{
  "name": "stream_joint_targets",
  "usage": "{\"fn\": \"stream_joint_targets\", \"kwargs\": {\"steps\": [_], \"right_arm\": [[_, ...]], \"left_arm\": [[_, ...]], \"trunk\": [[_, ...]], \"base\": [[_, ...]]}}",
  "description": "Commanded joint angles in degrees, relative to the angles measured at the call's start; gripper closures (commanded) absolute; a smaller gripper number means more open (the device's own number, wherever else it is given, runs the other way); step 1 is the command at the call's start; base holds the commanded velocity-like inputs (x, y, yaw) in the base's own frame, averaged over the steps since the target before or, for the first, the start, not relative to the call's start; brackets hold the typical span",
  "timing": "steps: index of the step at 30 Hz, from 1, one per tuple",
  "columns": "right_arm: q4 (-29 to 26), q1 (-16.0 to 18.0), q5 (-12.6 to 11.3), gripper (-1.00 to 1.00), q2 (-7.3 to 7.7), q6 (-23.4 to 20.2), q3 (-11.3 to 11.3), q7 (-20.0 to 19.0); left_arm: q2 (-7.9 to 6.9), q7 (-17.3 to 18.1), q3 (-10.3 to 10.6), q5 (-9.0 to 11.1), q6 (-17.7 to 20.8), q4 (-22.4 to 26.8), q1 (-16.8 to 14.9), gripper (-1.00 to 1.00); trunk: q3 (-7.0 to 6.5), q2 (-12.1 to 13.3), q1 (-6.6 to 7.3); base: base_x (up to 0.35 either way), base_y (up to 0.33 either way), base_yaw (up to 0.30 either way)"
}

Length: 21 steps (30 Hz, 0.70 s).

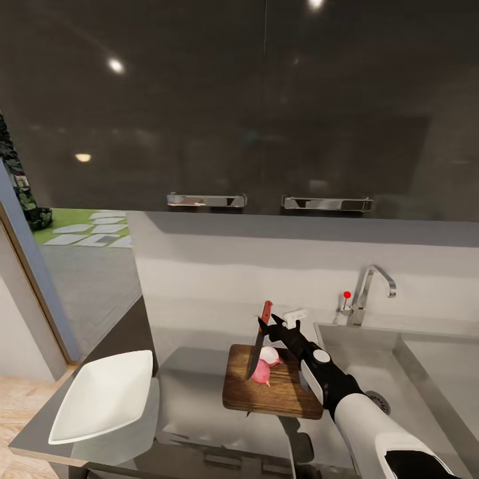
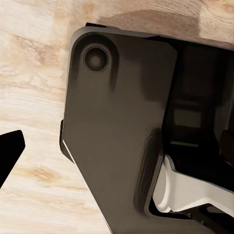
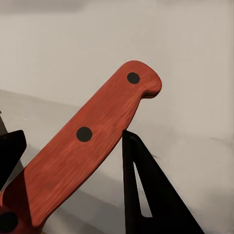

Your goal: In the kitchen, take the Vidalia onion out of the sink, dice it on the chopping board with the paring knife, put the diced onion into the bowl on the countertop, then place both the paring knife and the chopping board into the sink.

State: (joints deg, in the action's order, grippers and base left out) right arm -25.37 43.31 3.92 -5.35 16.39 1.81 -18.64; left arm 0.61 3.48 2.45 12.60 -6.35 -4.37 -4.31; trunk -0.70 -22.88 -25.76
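Onion pieces (image 1: 265,363) lie on the chopping board (image 1: 271,390), pale pinkish-white and rounded, looking like two halves side by side, one nearer and pinker, the other just behind it and whiter. The board is a dark brown wooden rectangle with rounded corners, lying flat on the grey countertop (image 1: 193,392) just left of the sink (image 1: 372,359). The paring knife (image 1: 259,339) stands almost upright over the board, red handle at the top, dark pointed blade running down along the left side of the onion, its tip at the nearer piece. The right gripper (image 1: 272,325) holds the knife with its black fingers closed on the handle near the blade; in the right wrist view the red handle (image 3: 85,156) shows wood grain and dark round rivets, with one black finger (image 3: 146,195) pressed against it. The sink is a grey steel basin with a round drain (image 1: 379,401) near the white forearm, and a curved chrome tap (image 1: 372,286) with a red dot stands at its far edge. The bowl (image 1: 103,396), white, shallow and squarish with flaring sides, sits at the near left end of the countertop, well apart from the board. The left wrist view looks down at the robot's dark base (image 2: 117,126) over pale wooden floor (image 2: 34,83); whether the left gripper's fingers are wide or narrow cannot be told.
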Motion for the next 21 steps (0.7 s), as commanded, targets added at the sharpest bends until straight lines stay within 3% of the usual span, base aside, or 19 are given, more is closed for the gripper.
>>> {"fn": "stream_joint_targets", "kwargs": {"steps": [1,21], "right_arm": [[0.05,0.02,0.38,1.0,-0.02,0.23,0.21,-0.17],[0.05,0.02,0.38,1.0,-0.08,0.23,0.21,-0.17]], "left_arm": [[0.01,0.3,0.27,0.58,-0.44,-0.28,-0.09,-1.0],[-0.03,0.3,0.27,0.58,-0.42,-0.3,-0.09,-1.0]], "trunk": [[0.02,-0.04,-0.02],[0.02,-0.04,-0.02]], "base": [[0.0,0.0,0.0],[0.0,0.0,0.0]]}}
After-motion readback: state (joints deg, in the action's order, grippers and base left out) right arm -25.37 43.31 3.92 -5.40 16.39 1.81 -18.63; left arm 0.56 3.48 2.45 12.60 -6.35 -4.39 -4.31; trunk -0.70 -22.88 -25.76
